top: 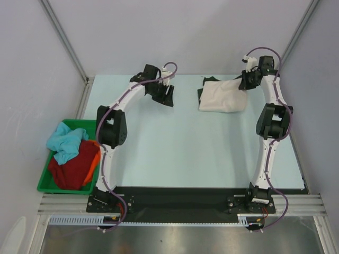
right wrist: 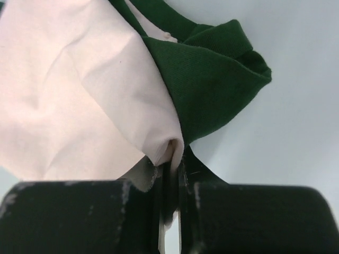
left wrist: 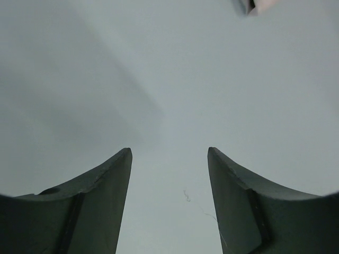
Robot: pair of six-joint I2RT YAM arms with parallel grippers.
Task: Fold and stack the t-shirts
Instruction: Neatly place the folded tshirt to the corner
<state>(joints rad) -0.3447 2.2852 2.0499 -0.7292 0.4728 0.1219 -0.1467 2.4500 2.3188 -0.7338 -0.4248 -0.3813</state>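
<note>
Cream t-shirt folded, far right of table, its dark green sleeves showing | right claw pinches its edge | left claw open, empty | step: likely stacking | next: release, fetch from bin

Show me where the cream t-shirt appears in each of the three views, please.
Top external: the cream t-shirt, right of centre on the far side, one corner at the right gripper.
Left wrist: not identifiable; only a pale scrap at the top edge.
Right wrist: upper left, its corner pinched between the fingers.
Shared landmark: its dark green sleeves, top and right wrist views.
</note>
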